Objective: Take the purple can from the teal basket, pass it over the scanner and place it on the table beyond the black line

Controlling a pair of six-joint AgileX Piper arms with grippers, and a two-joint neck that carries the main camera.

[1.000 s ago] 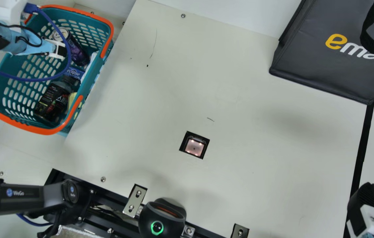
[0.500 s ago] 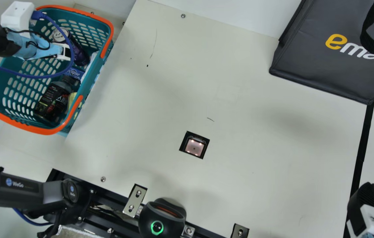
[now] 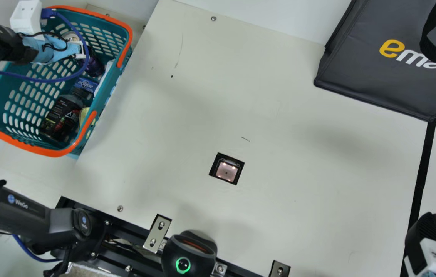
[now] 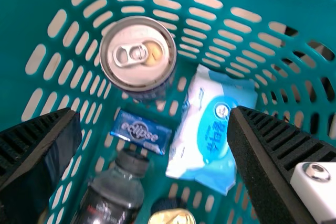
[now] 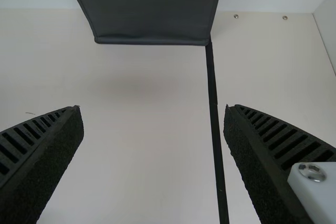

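Purple metal drink can with silver lid (image 4: 138, 56) sits inside the perforated teal plastic basket with orange rim (image 3: 52, 153), near one end, silver lid facing up; exact lean can't be told. Left pincer (image 4: 156, 121) is over the basket, ribbed fingers wide apart, nothing between them, can just past the tips. Right pincer (image 5: 153, 113) has its fingers wide apart too, nothing held, near the straight black line (image 5: 214, 108). Handling, guessed: probably full, so fairly heavy for its size and stiff; if empty, light and dents easily. Smooth curved metal, likely slippery, more so if damp. Best hold: both ribbed pads across the body at mid-height, below the lid seam, clear of the pull tab; firm, even squeeze, no crushing. Grabbing high risks slipping off the tapered neck and swinging when lifted. Counts: one purple can, one small blue rectangular pack (image 4: 140, 131), one soft white-and-blue plastic packet (image 4: 207, 129), one dark bottle with black cap (image 4: 118, 187), one pale yellow item (image 4: 172, 216), kind unclear, all in one basket; one square lit scanner window (image 3: 226, 172) set in one cream desk (image 3: 279, 154), one black line, one dark grey fabric bag (image 3: 376, 73), one black rounded device with green ring light (image 3: 173, 250), two pincers. Soft packet and blue pack lie beside the can, could snag a fingertip.
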